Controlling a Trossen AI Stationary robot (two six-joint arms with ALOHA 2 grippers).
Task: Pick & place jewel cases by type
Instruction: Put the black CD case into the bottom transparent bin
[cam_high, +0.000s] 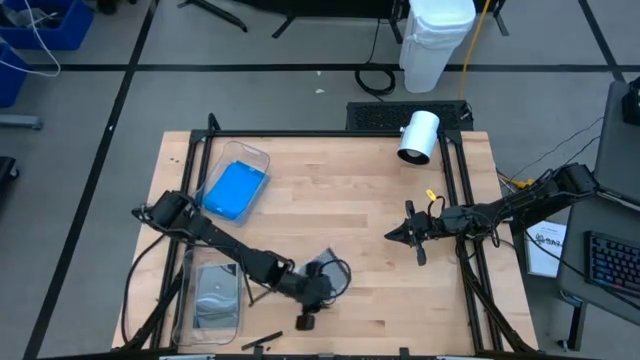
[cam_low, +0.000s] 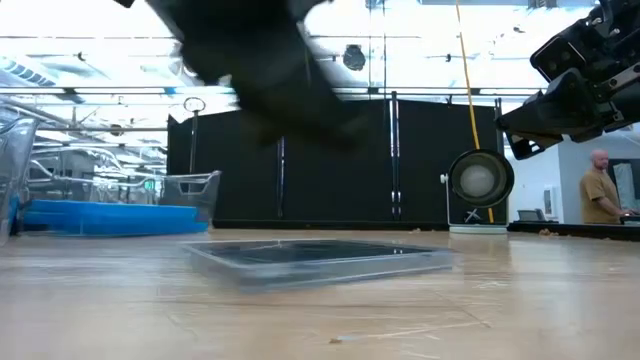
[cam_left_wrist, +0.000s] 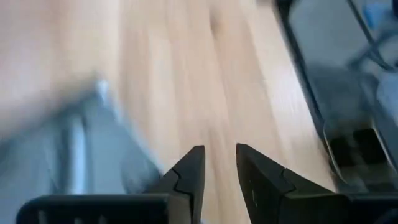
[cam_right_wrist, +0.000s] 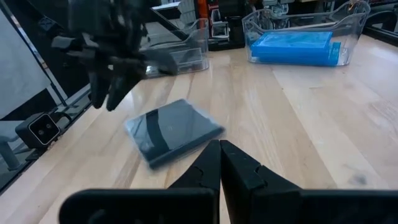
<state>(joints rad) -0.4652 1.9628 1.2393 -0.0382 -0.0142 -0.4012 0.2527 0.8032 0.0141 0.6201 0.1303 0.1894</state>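
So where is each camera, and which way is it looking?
High view: above the table, facing straight down; both dark arms show, left end effector and right end effector.
Low view: at tabletop height, facing across the flat grey plastic jewel case; the left arm hangs blurred above.
Left wrist view: on the left arm, facing the wooden table past its own slightly parted fingers.
Right wrist view: on the right arm, past its closed fingers.
Low and right wrist views share that grey case.
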